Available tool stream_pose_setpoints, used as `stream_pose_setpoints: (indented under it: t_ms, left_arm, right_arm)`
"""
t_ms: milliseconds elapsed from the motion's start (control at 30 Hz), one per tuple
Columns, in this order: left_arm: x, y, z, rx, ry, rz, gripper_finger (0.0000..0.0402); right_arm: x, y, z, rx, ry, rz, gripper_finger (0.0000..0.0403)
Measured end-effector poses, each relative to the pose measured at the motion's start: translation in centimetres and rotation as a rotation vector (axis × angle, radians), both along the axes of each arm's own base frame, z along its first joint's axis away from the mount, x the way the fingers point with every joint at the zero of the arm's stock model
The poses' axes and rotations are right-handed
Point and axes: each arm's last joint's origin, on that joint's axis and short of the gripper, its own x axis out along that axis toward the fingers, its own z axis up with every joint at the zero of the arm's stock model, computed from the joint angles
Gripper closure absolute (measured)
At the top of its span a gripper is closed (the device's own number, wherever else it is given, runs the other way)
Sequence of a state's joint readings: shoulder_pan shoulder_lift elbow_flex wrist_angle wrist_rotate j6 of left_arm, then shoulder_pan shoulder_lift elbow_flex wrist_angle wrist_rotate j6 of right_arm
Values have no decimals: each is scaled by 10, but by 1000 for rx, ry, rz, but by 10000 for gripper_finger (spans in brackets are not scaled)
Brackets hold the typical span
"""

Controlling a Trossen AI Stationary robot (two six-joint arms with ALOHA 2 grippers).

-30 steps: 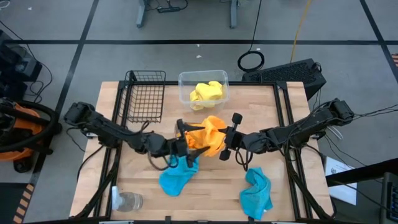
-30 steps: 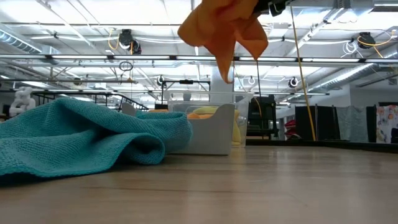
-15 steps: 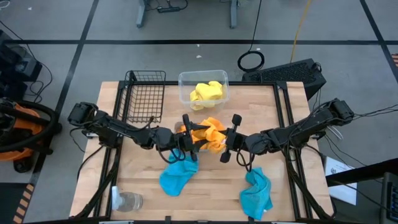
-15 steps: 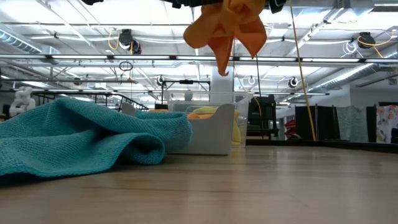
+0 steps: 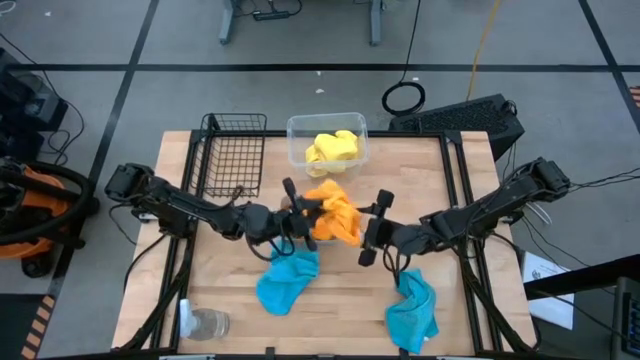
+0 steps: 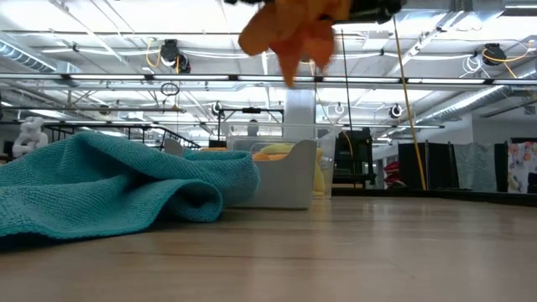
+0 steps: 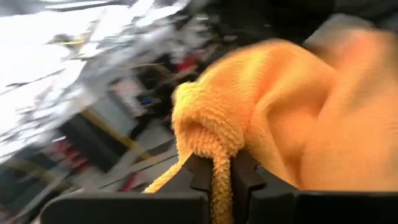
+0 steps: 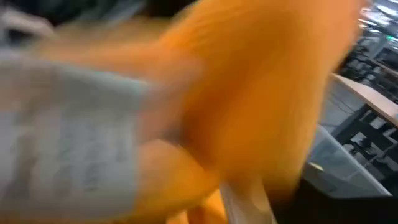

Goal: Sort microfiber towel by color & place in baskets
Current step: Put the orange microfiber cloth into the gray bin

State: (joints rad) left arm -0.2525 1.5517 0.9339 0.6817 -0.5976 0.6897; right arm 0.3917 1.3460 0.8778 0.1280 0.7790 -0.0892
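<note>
- A clear plastic bottle lies at the near left corner of the counter [image 5: 460,190], well apart from the work.
- The black wire basket [image 5: 233,153] sits at the far left, with nothing visible in it.
- The left gripper [image 5: 290,218] reaches in from the left to mid-counter. In the left wrist view its fingers [image 7: 200,172] are pinched nearly closed on a fold of the orange towel [image 5: 333,208].
- One blue towel [image 5: 285,281] lies crumpled on the counter just near of that gripper. In the low view it fills the left foreground.
- The orange towel hangs above the counter between the two arms, just near of the clear tub [image 5: 326,145], which sits at the far middle with a yellow towel [image 5: 331,149] inside.
- A pale tray [image 6: 281,174] shows in the low view with something orange and yellow in it. I cannot pick it out from above.
- The right gripper [image 5: 372,228] sits just right of the orange towel. Its wrist view is filled with orange cloth, and I cannot tell whether its fingers are closed on it or open.
- A second blue towel [image 5: 413,313] lies at the near right.
- Risks, as I judge them:
  - If both grippers hold the towel and move apart, the cloth could stretch or jerk out of the left's small pinch.
  - The trailing end could drag over the tub's rim and shift the tub.
  - A release here could land orange on yellow, mixing the colours.
</note>
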Motion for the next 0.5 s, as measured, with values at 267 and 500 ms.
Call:
stream_pose_setpoints:
  t_ms: [267, 500]
  left_arm:
    - [-14, -14, 12, 43, 12, 68, 388]
    - [-15, -17, 11, 44, 21, 73, 389]
  right_arm:
    - [-12, 9, -8, 6, 83, 7, 116]
    - [-16, 26, -1, 54, 6, 59, 92]
